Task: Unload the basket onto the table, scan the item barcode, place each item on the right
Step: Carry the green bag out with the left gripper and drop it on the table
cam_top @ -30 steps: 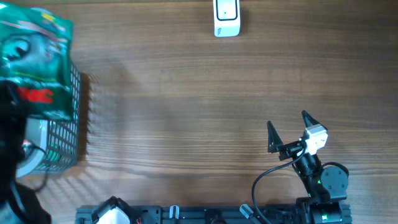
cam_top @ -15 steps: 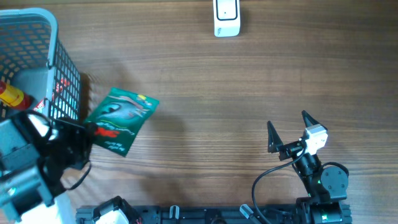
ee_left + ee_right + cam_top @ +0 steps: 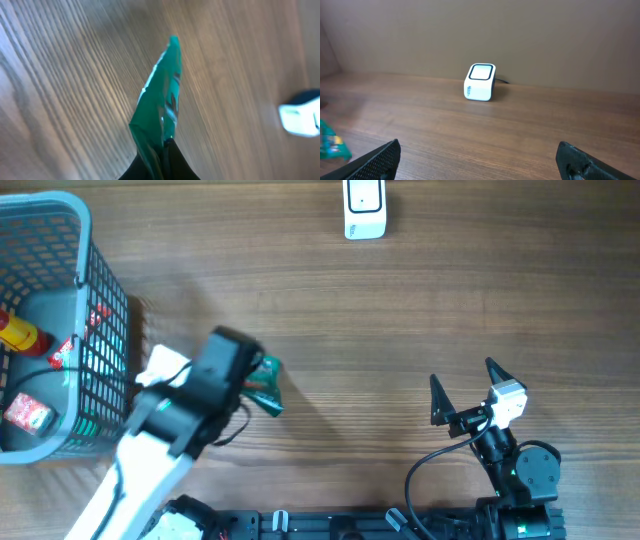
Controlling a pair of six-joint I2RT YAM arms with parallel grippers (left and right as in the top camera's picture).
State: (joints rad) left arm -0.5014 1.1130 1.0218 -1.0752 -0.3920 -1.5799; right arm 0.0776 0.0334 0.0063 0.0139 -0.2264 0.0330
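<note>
Holding a green packet by one end, the left gripper has its jaws pinched tight on the thin foil. The left wrist view shows the packet edge-on, sticking out from the fingers over the wooden table; cannot tell if its far tip touches the wood. From overhead only a corner of the packet pokes out past the black wrist of the left arm, which reaches in from the front left. The packet sits left of centre, just right of the blue-grey wire basket, apart from it. Inside the basket are a red-and-yellow bottle and a small red packet lower down on the basket floor. The white scanner stands at the far edge of the table, about mid-width, well apart from the green packet; no barcode is readable on the packet in any view. The right gripper sits at the front right, jaws spread wide and empty, well apart from both packet and scanner. Its wrist view looks straight across the table at the scanner's dark-framed top window, with the green packet a blur at the left edge.
</note>
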